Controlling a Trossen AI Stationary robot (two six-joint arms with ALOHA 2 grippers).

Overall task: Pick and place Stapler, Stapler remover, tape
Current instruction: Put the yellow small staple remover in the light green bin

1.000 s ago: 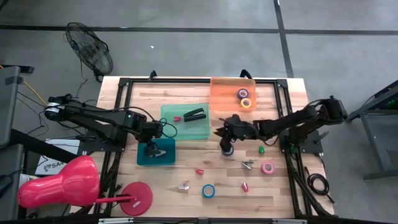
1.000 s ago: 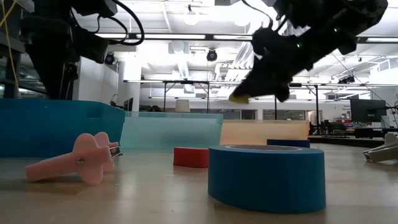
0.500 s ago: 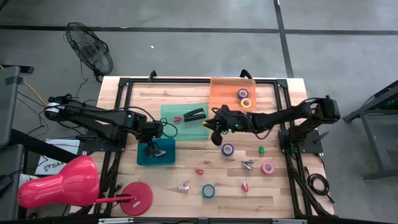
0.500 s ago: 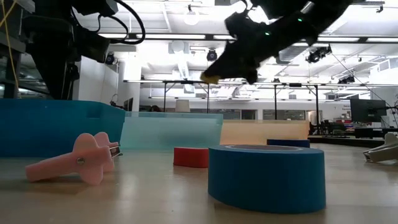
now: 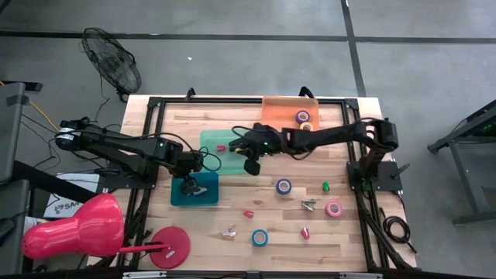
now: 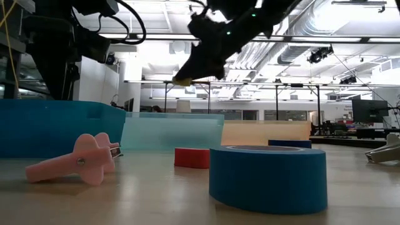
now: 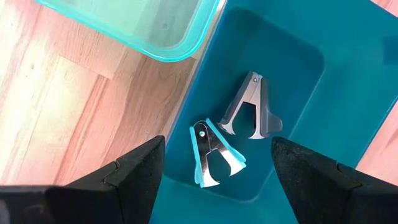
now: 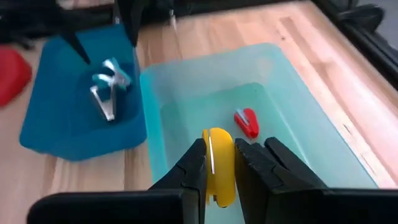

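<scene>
My right gripper (image 5: 252, 160) (image 8: 219, 152) hangs over the pale green tray (image 5: 211, 139) (image 8: 280, 68), shut on a small yellow stapler (image 8: 219, 168). A small red stapler (image 8: 247, 122) (image 5: 221, 146) lies on the tray's floor. My left gripper (image 5: 188, 186) (image 7: 217, 186) is open above the dark teal bin (image 7: 292, 56) (image 5: 205, 198), touching nothing. A teal staple remover (image 7: 211, 155) and a grey one (image 7: 250, 115) lie flat in the bin. Purple (image 5: 284, 186), pink (image 5: 334, 208) and blue (image 5: 260, 238) (image 6: 267, 178) tape rolls lie flat on the table. My right gripper pinches the small yellow stapler (image 8: 217, 146) between its two fingers (image 8: 194, 163), which lie on its two flat sides. The fingers slant down from the table's right. The stapler is lifted clear, its yellow tip (image 6: 182, 80) showing below the fingers over the pale green tray.
The orange tray (image 5: 275, 128) at the far edge holds a purple (image 5: 301, 116) and a yellow (image 5: 306, 126) tape roll. On the table lie a pink staple remover (image 5: 229, 230) (image 6: 75, 161), a grey one (image 5: 308, 204), two small red pieces (image 5: 249, 213) (image 5: 305, 232) and a green one (image 5: 325, 187).
My right gripper, shut on the yellow stapler throughout, has risen from above the purple tape roll and swung toward the table's left and far edge, to a place over the pale green tray. The purple roll has come into view where the gripper was.
</scene>
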